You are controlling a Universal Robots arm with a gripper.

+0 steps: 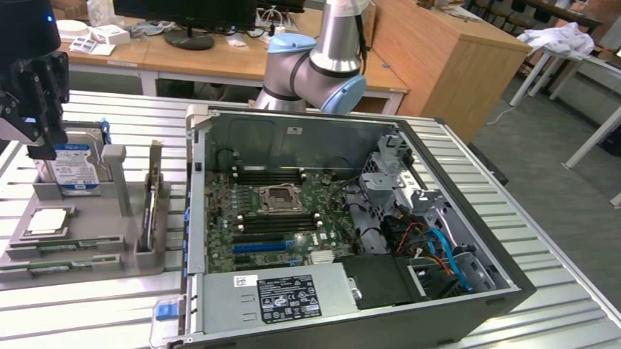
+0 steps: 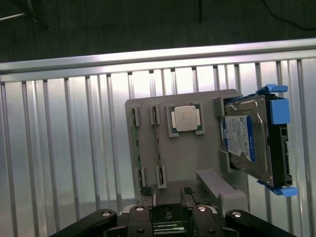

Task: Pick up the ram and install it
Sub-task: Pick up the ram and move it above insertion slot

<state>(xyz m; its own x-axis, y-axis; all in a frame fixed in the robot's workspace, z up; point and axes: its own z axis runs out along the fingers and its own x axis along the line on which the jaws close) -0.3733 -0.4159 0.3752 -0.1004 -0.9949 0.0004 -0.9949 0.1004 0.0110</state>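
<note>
Overall, a ribbed silver metal table (image 1: 87,305) carries an open dark-grey steel computer case (image 1: 291,131) with a green motherboard (image 1: 243,218) lying flat inside. Just beside the case, on the exterior view's left, sits a pale grey moulded plastic holder (image 2: 197,153). A boxy silver hard drive (image 2: 247,138) with a blue label and blue side rails stands on edge in the holder. A square, shiny silver processor chip (image 2: 185,118) rests in a shallow pocket. The ram (image 1: 58,248) is a long, thin green circuit-board stick lying in a narrow slot along the holder's near edge, with a second like it alongside. The black gripper (image 2: 168,197) hangs above the holder, its jaws partly open with nothing between them.
</note>
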